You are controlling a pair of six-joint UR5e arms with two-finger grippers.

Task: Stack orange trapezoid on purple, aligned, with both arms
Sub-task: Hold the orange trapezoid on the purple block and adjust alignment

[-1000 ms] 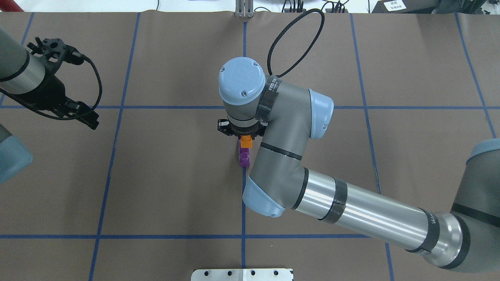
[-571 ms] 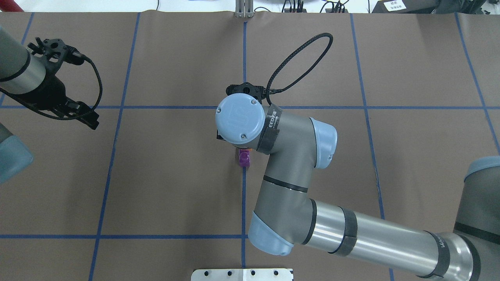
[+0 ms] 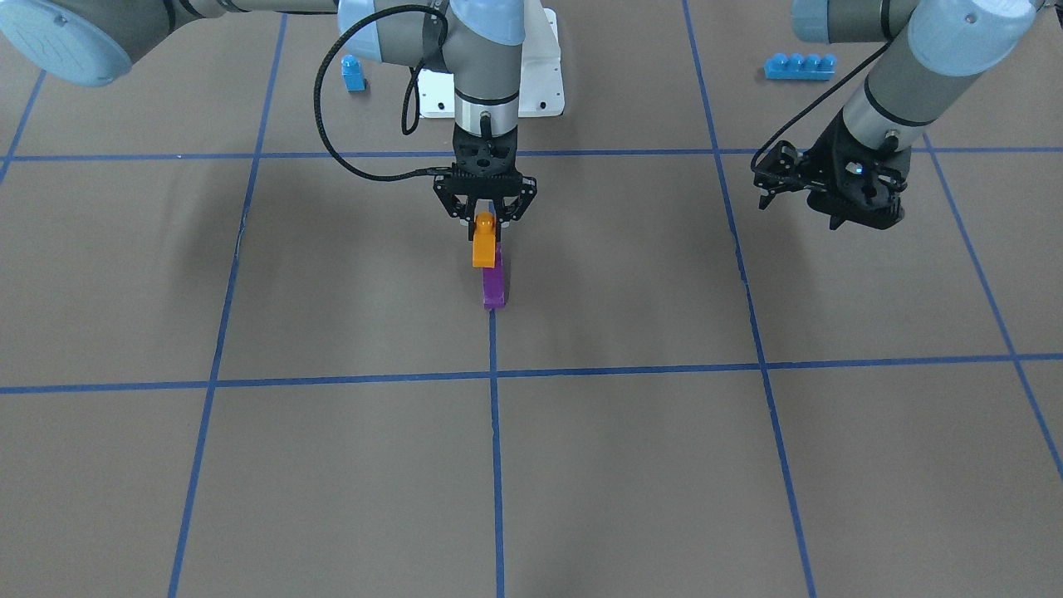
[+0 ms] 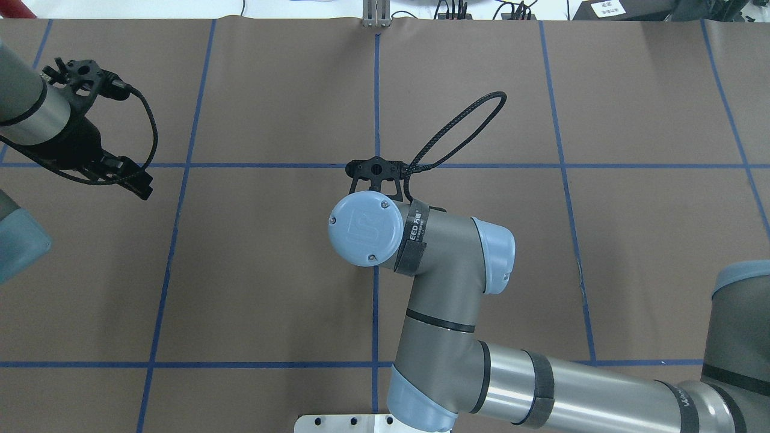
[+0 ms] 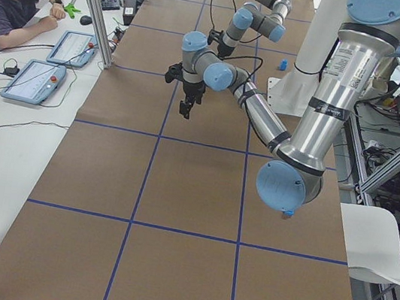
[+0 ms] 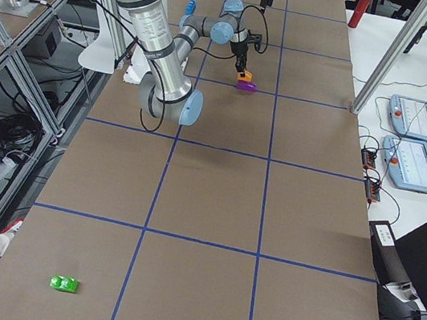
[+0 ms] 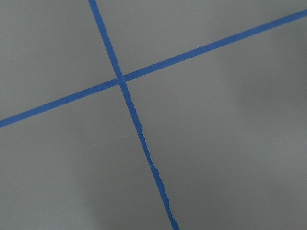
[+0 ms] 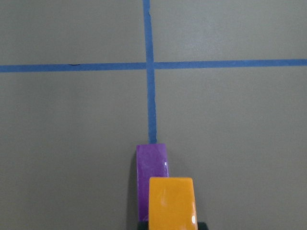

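right gripper [image 3: 485,218], centre of the front-facing view, points down at a tilt, fingers clamped on the stud end of the orange trapezoid [image 3: 483,249]. orange hangs over the upper end of the purple [image 3: 494,286], which lies on the table [image 3: 249,465] along the blue tape line [image 3: 496,415]. cant tell if orange is touching purple or just above it. in the right wrist view orange covers only purple's near end and sits a bit to the right of it, so not lined up yet. left gripper [image 3: 851,218], far right of the front-facing view, hovers well apart from both bricks; cant tell if its fingers are apart or together. long blue brick [image 3: 799,66] upper right, not involved.

risks, my guess: pressing down with this sideways offset, the stud misses and orange seats crooked or slides off. nothing braces purple, so a push on one end could tip or skid it along the tape. letting go before it seats, orange topples.
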